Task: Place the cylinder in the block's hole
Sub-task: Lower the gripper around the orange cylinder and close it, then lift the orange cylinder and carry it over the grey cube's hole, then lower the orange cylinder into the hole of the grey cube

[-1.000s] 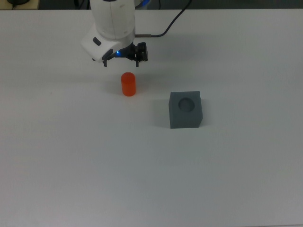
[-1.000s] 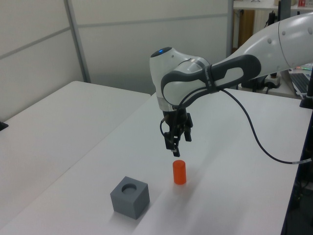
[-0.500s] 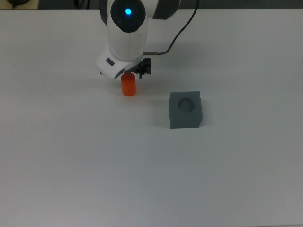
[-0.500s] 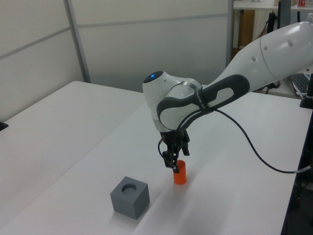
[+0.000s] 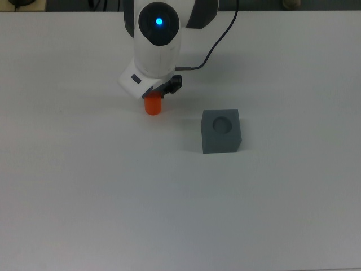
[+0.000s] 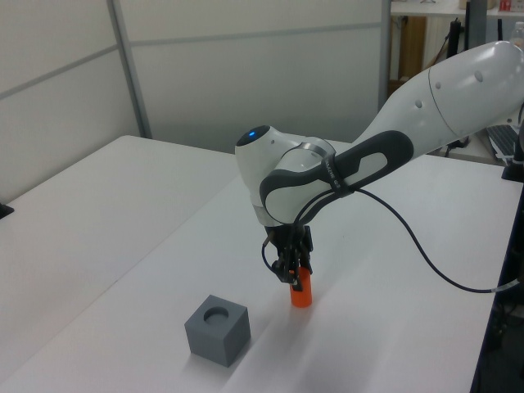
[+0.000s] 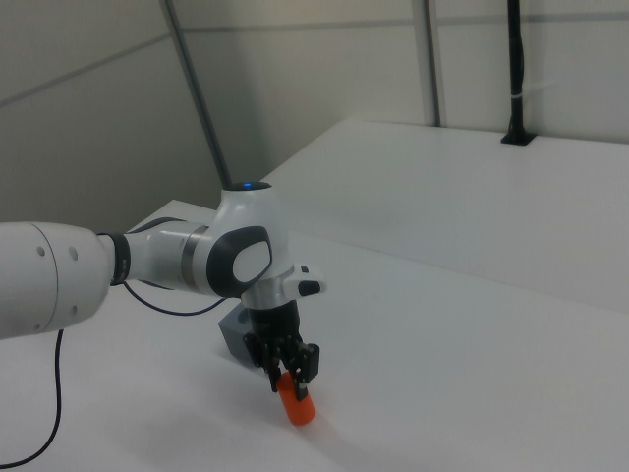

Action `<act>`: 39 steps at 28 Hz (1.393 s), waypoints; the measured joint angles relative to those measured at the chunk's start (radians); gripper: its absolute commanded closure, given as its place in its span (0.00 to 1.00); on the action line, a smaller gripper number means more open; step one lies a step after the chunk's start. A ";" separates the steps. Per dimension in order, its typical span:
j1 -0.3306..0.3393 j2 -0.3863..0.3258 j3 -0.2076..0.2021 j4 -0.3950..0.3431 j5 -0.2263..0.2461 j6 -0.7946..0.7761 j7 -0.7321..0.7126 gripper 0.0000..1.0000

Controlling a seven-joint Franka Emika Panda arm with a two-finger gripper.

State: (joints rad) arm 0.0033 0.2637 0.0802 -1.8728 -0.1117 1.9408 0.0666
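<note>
White table (image 5: 84,186) carries everything. White Panda arm (image 6: 426,106) reaches in from left view's right, black cable (image 6: 426,246) trailing behind wrist. Gripper (image 6: 292,277) points down over cylinder (image 6: 301,295), fingers straddling its upper part; whether they press on it or stand slightly apart, cannot tell. Block (image 5: 221,131) sits on table, well apart from cylinder, toward top view's right, hole (image 5: 222,123) facing up. Cylinder stands upright on table, lower half showing below gripper in top view (image 5: 153,106) and right view (image 7: 295,405).
</note>
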 measured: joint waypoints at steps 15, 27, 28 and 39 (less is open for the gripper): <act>0.001 -0.002 0.013 0.076 0.000 0.000 0.009 1.00; 0.007 -0.008 0.120 0.209 0.049 -0.011 0.122 1.00; 0.011 -0.008 0.124 0.217 0.057 -0.013 0.130 1.00; 0.086 0.001 0.133 0.247 0.074 -0.018 0.231 1.00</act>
State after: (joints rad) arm 0.0890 0.2646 0.2129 -1.6257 -0.0375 1.9232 0.2979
